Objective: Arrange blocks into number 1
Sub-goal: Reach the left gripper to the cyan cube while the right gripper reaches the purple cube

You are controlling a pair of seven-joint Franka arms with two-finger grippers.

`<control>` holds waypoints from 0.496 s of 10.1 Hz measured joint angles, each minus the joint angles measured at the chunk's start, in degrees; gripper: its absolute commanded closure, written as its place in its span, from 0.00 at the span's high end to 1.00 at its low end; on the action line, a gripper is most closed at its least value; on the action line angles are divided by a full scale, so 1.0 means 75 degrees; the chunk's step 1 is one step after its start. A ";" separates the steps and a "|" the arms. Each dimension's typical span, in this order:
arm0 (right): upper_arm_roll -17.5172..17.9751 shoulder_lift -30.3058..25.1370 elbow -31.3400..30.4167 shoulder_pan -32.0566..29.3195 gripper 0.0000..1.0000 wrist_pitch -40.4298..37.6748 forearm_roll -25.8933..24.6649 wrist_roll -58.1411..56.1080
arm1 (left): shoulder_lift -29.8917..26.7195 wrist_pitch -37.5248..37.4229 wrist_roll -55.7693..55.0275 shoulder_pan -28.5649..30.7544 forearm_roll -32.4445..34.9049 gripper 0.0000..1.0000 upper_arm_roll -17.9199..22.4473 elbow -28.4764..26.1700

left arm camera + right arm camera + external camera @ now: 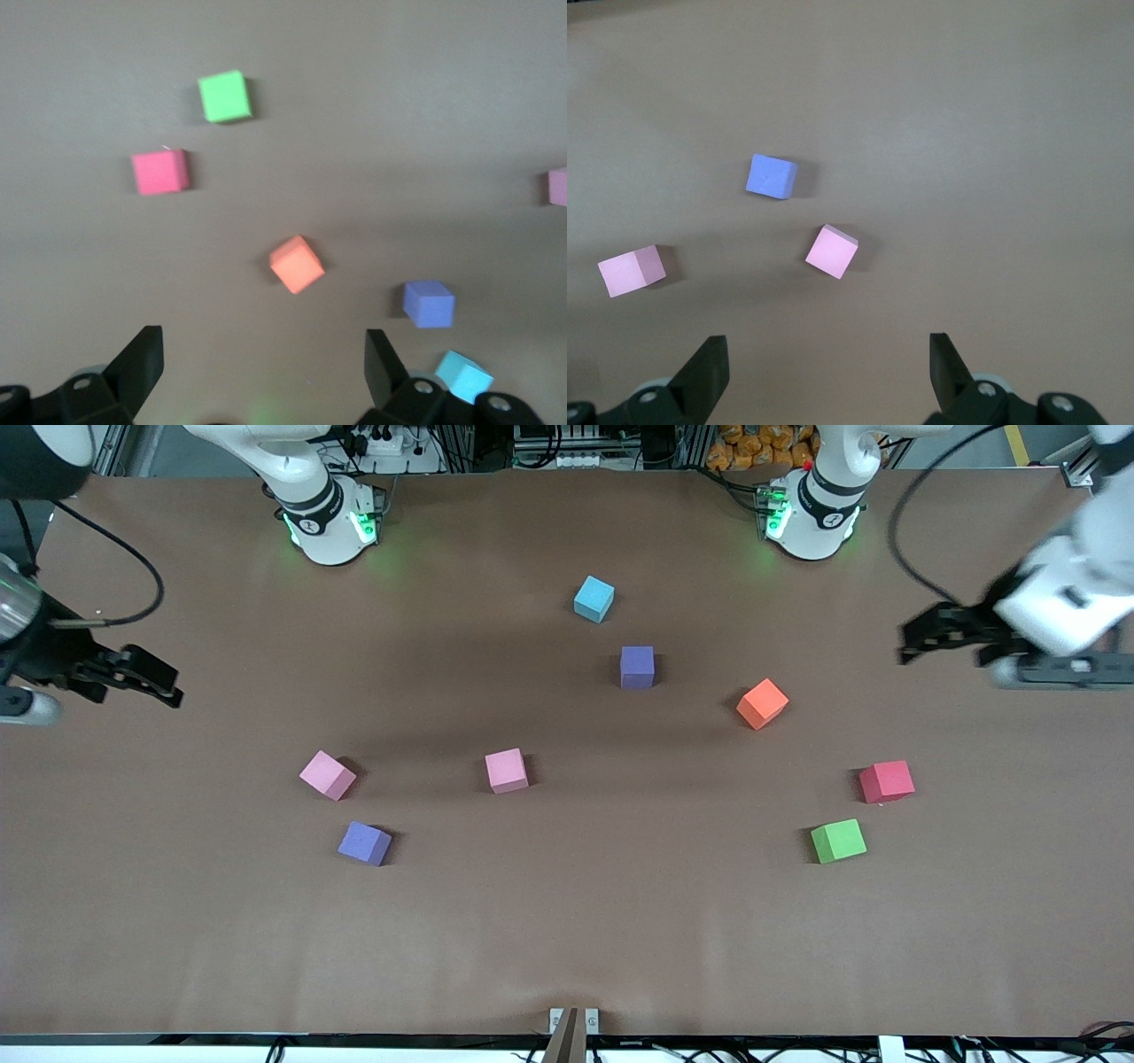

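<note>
Both jaws stand wide apart and hold nothing: my left gripper (943,642) hangs over the table (567,939) at the left arm's end, my right gripper (142,677) over the right arm's end. Task blocks lie scattered, none touching another. Light blue block (594,598) sits farthest from the front camera, with one purple block (637,667) just nearer and the orange block (762,703) toward my left arm's end. Toward my right arm's end lie two pink blocks (one (506,771) near the table's middle, the other (327,775) farther out) and a second purple block (364,843), nearest the camera of these. Red cube (886,781) and green cube (838,841) rest near each other at my left arm's end.
</note>
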 measured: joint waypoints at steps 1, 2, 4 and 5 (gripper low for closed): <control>0.0004 0.0158 -0.0012 0.0102 1.00 0.0107 0.0028 0.0058 | 0.0017 0.0059 -0.0558 -0.0402 -0.0048 1.00 -0.0013 -0.0183; 0.0005 0.0351 -0.0050 0.0200 1.00 0.0297 0.0182 0.0233 | 0.0045 0.0107 -0.1155 -0.0811 -0.0079 1.00 -0.0022 -0.0367; 0.0008 0.0733 -0.0283 0.0371 1.00 0.0831 0.0605 0.0755 | 0.0104 0.0287 -0.2134 -0.1518 -0.0113 1.00 -0.0027 -0.0836; 0.0010 0.0912 -0.0369 0.0442 1.00 0.0970 0.0680 0.0977 | 0.0117 0.0523 -0.2498 -0.1815 -0.0117 1.00 -0.0028 -0.1119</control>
